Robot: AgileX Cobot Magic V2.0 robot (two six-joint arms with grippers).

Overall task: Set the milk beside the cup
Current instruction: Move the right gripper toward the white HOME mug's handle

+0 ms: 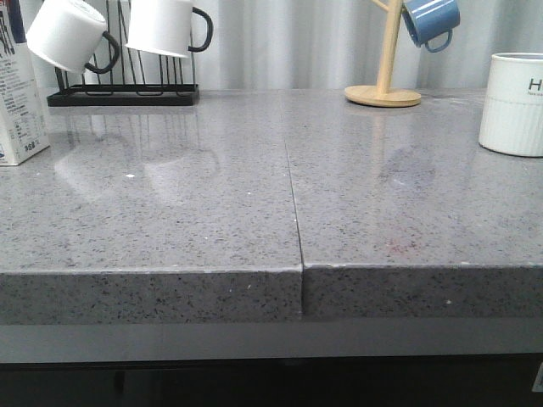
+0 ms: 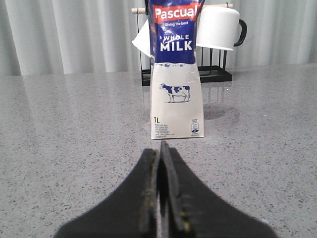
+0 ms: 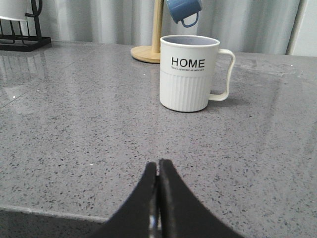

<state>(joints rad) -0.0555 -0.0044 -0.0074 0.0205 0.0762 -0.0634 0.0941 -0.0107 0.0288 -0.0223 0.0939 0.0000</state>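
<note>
The milk carton (image 2: pixel 176 74), white and dark blue with "WHOLE MILK" and a cow, stands upright straight ahead of my left gripper (image 2: pixel 160 148), which is shut, empty and short of it. In the front view the milk (image 1: pixel 17 93) is at the far left edge. The cup (image 3: pixel 188 73), a white ribbed "HOME" mug with a squared handle, stands ahead of my right gripper (image 3: pixel 158 165), which is shut and empty near the table's front edge. The cup (image 1: pixel 513 103) is at the far right in the front view. Neither gripper shows in the front view.
A black rack (image 1: pixel 123 93) with two white black-handled mugs (image 1: pixel 170 25) stands at the back left, behind the milk. A wooden mug tree (image 1: pixel 383 89) with a small blue mug (image 1: pixel 431 21) stands at the back right. A seam (image 1: pixel 293 203) splits the grey stone table.
</note>
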